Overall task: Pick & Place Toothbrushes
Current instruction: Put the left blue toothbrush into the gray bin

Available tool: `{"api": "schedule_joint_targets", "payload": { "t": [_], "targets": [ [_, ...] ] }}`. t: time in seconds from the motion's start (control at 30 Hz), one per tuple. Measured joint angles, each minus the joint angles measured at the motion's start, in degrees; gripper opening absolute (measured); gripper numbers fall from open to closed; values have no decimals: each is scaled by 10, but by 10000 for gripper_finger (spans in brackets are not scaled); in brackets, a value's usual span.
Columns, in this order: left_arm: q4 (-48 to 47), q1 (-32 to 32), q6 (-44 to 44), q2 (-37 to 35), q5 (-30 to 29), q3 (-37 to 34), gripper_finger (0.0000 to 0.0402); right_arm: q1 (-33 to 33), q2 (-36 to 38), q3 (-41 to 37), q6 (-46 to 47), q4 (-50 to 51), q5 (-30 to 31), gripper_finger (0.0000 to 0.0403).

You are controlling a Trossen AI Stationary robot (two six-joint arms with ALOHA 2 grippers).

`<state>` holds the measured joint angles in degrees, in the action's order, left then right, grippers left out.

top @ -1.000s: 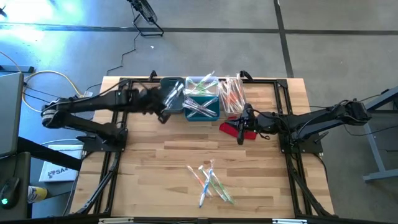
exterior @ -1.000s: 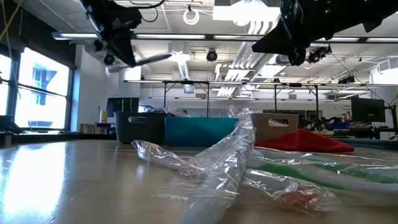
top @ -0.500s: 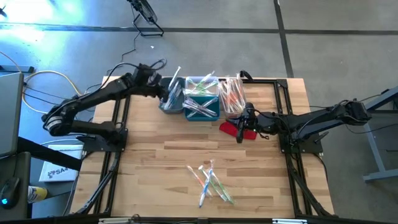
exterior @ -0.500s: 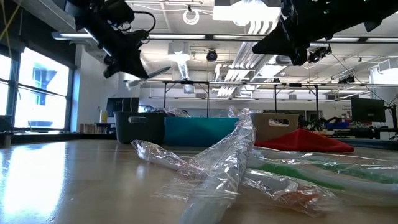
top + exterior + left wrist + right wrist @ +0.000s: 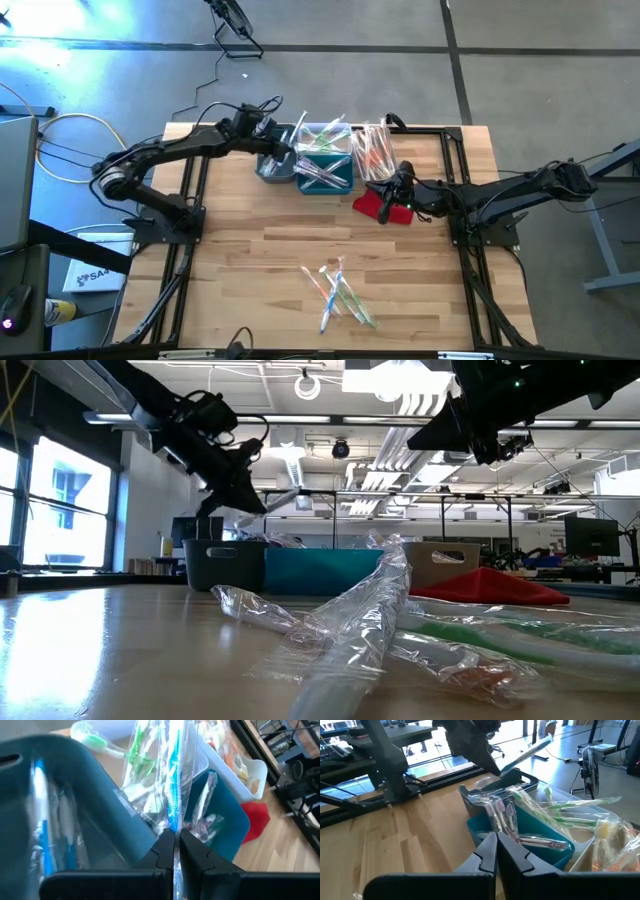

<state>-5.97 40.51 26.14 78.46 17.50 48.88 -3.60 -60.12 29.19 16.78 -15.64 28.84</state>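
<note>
Above grey bin (image 5: 272,166): toothbrush (image 5: 173,795) in left gripper (image 5: 173,851)

I cannot read any text, label or number here; the white box (image 5: 88,277) on the floor beside my desk (image 5: 250,250) carries dark letters, too small to read.

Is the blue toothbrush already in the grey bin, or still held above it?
Still held. The left gripper is shut on the wrapped blue toothbrush, above the grey bin; nothing shows it released.
</note>
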Motion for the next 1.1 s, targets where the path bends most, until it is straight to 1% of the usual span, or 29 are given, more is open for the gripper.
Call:
{"api": "schedule_joint_targets", "payload": {
  "t": [0.17,0.3,0.5,0.63,0.87,1.1],
  "targets": [
    [49,0,30,25,2,0,5,0,0,0,1,0,0,3],
    [35,0,44,25,-9,0,5,0,0,0,1,0,0,4],
    [-5,0,69,25,-93,0,5,0,0,0,1,0,0,4],
    [-20,0,72,24,-109,1,5,0,0,0,1,0,0,3],
    [-92,0,72,24,-156,1,5,0,0,0,0,1,0,4],
    [-87,-1,74,24,-166,1,5,0,0,0,-1,1,0,4]
  ]
}}
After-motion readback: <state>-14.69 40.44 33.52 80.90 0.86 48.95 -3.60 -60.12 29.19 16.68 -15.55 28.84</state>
